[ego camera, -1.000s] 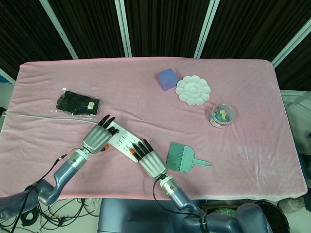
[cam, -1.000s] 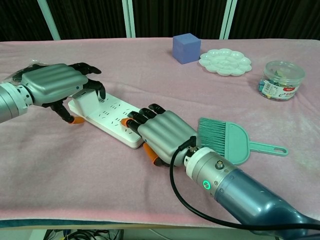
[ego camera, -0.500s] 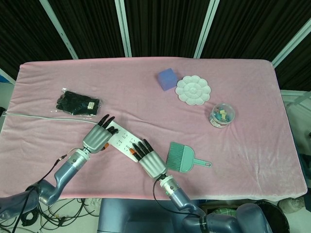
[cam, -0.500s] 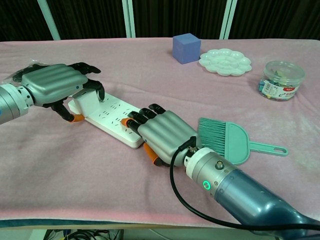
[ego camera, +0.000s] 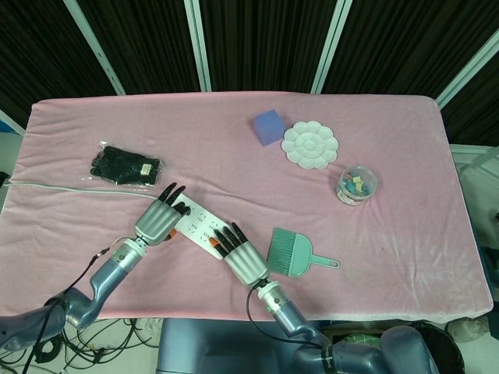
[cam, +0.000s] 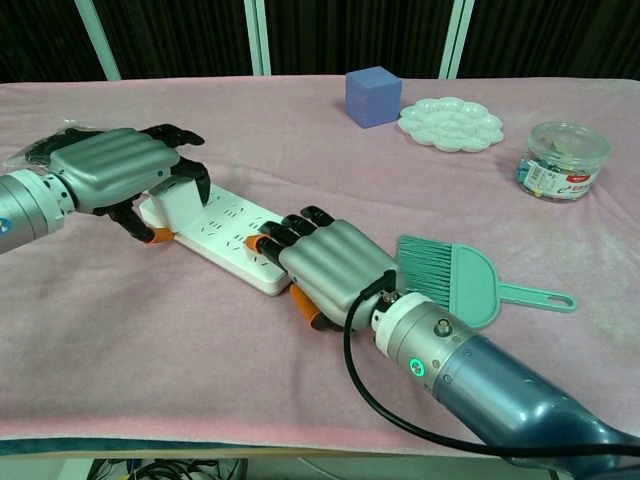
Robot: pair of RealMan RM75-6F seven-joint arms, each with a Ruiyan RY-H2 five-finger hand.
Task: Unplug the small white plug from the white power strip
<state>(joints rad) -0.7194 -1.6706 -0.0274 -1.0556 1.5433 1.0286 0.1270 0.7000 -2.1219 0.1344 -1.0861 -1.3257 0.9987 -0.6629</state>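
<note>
Gripping the small white plug [cam: 183,203] with curled fingers, the ribbed metal left hand [cam: 118,176] sits at the far end of the white power strip [cam: 232,238].
One flat, glossy strip lies on the soft pink cloth [cam: 300,150]; the right hand [cam: 330,268] presses its near end, fingers flat and holding nothing. One bristled teal brush [cam: 455,280] lies just beside it.
</note>
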